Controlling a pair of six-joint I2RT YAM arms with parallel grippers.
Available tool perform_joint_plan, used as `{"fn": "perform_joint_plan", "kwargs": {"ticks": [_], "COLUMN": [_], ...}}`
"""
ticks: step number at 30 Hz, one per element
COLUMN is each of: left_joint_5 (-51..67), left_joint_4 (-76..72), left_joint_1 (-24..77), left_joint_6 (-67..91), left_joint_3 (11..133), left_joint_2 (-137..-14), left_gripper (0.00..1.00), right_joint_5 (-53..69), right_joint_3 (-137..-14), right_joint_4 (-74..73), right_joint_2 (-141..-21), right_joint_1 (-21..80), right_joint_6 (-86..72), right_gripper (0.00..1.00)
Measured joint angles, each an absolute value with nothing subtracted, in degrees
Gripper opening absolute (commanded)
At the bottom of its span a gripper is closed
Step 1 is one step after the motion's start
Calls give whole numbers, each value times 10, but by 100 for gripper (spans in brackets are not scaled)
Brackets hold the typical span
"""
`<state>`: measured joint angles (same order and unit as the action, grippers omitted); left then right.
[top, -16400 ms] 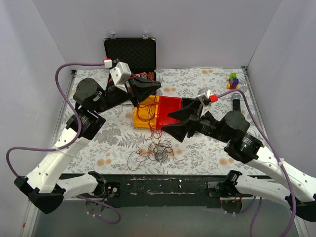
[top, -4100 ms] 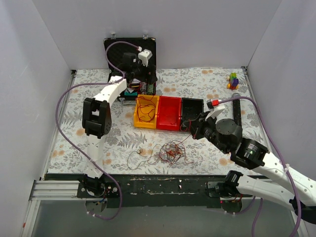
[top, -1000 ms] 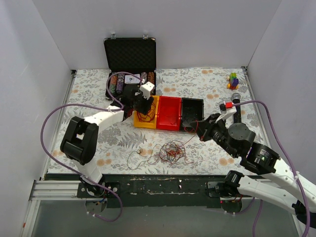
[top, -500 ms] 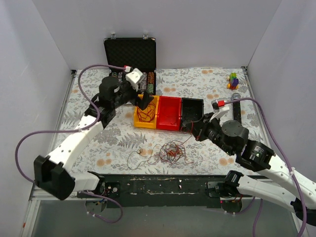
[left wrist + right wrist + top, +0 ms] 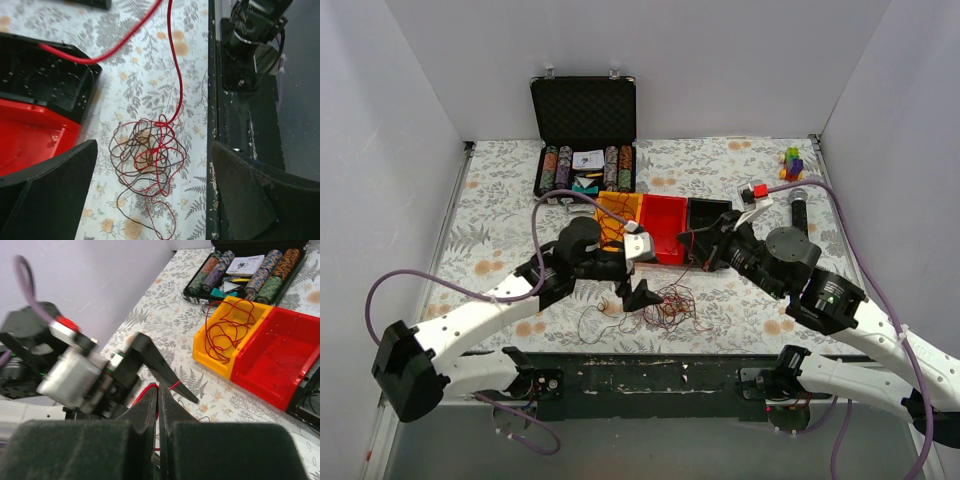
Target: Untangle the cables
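Top external view: a table under a floral cloth, closed in by pale walls at the left, back and right.
Back left: an open black case stands against the back wall, with rows of poker chips in its tray.
Left gripper: low over the front of the table, fingers spread wide. In the left wrist view the nest shows between them on the cloth below.
Yellow bin: leftmost of three bins in a row, with red wire loops lying inside.
Cables: a loose nest of red and dark wires on the cloth at front centre, on the near side of the bins and just right of the left gripper.
Red strand: rises out of the nest and runs up toward the right gripper.
Red bin: middle of the row, touching the yellow one.
Black bin: right end of the row.
Right gripper: at the black bin's near side, fingers pressed together with the red strand running in between them.
Back right: toy blocks in the corner, with a black cylinder lying nearer.
Change from half a second ago: the left gripper was up over the yellow bin and now hangs at the nest. The right gripper has shifted slightly toward the back. The nest and bins lie as before.
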<state>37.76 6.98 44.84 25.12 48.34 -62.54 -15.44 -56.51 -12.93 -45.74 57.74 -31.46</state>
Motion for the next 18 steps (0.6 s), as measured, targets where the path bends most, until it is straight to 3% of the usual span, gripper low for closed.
{"fn": "perform_joint_plan", "kwargs": {"ticks": [8,10,16,18], "left_joint_5": [356,354,356,360], "left_joint_4": [-10,-29,-63,-65], "left_joint_1": [482,485,502,505], "left_joint_6": [267,276,302,302], "left_joint_3": [473,473,473,473], "left_joint_2": [-717,-722,-726,-726], "left_gripper": [98,94,54,23], "right_joint_5": [-137,-135,-133,-133], "right_joint_3": [-565,-565,-565,-565], "right_joint_4": [-98,-94,-88,-88], "right_joint_2": [-458,-458,-458,-458], "right_joint_1": [577,577,577,577], "right_joint_6": [-324,-325,-326,-325], "right_gripper": [1,1,1,1]}}
